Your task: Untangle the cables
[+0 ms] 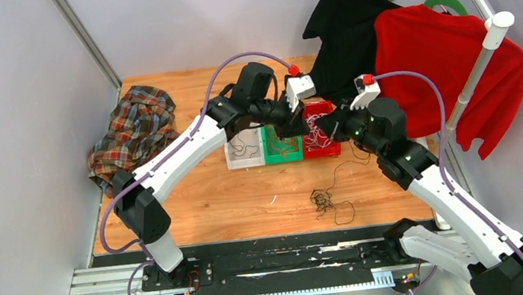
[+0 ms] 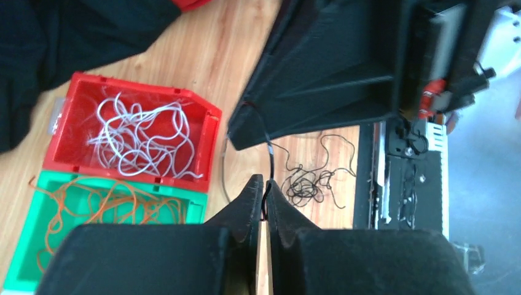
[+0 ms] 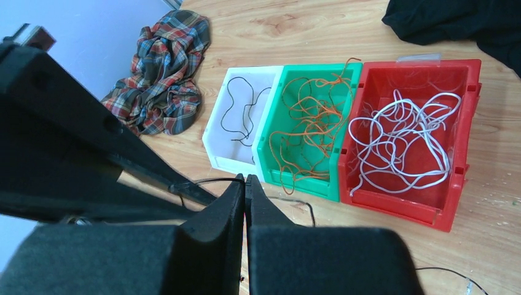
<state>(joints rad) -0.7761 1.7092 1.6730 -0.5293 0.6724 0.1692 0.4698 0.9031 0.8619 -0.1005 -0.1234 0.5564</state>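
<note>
Both arms meet over the row of bins, and each has a pinch of the same black cable [image 2: 269, 153]. The left gripper [image 2: 264, 182] is squeezed tight on it, with the strand running up out of its tips. The right gripper [image 3: 245, 181] has its fingers pressed together on it too, the strand leaving toward 9 o'clock in its own view. From there the cable seems to trail down to the black knot [image 1: 321, 200] on the table [image 1: 249, 194], at about 6 o'clock from the red bin [image 3: 399, 206]. That bin holds white cables [image 3: 399, 135], the green bin [image 3: 298, 183] holds orange cables [image 3: 307, 123], and one black strand [image 3: 246, 120] lies in the white bin [image 3: 232, 163].

The stuff looks weightless and bendy, with enough spring to hold a curve. I'd expect it to snag on itself rather than slide free, and a hard tug would likely tighten the knot. It is best taken on a free length just outside the clump, not in its middle.
</note>
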